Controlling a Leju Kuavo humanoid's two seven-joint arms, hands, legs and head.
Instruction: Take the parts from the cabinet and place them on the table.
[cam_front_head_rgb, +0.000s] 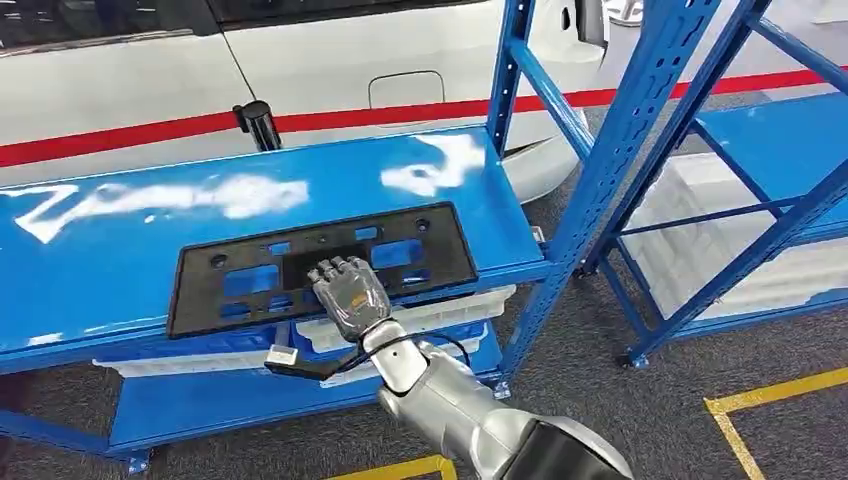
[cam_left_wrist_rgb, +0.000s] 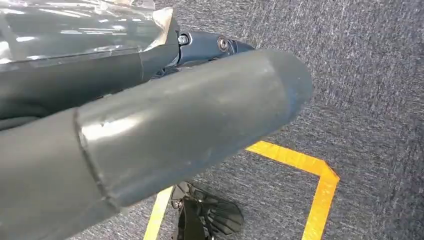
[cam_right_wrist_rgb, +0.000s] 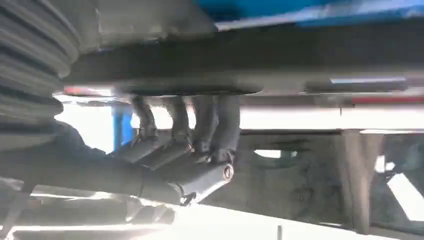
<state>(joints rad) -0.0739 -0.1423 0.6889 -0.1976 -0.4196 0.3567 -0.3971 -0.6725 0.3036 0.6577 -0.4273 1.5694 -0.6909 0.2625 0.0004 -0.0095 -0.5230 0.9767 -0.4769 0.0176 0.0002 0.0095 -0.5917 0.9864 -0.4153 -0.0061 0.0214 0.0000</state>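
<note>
A black plate frame (cam_front_head_rgb: 322, 266) is held over the blue shelf (cam_front_head_rgb: 120, 270) of the rack, along its front edge, its near rim just over the lip. The right hand (cam_front_head_rgb: 348, 292) reaches in from below and holds the middle of the frame's near rim, fingers (cam_front_head_rgb: 335, 270) side by side and laid over the top face, pointing away from the robot. In the right wrist view the fingers (cam_right_wrist_rgb: 200, 120) curl up over the frame's (cam_right_wrist_rgb: 250, 60) edge, with the thumb below; whether the thumb touches the underside I cannot tell. The frame sits between fingers above and palm below, at the hand's grasp. White trays (cam_front_head_rgb: 420, 318) lie on the lower shelf under the hand. The left hand (cam_left_wrist_rgb: 165, 130) hangs over grey carpet (cam_left_wrist_rgb: 370, 90) with yellow tape (cam_left_wrist_rgb: 320, 190); its fingers' state I cannot tell
</note>
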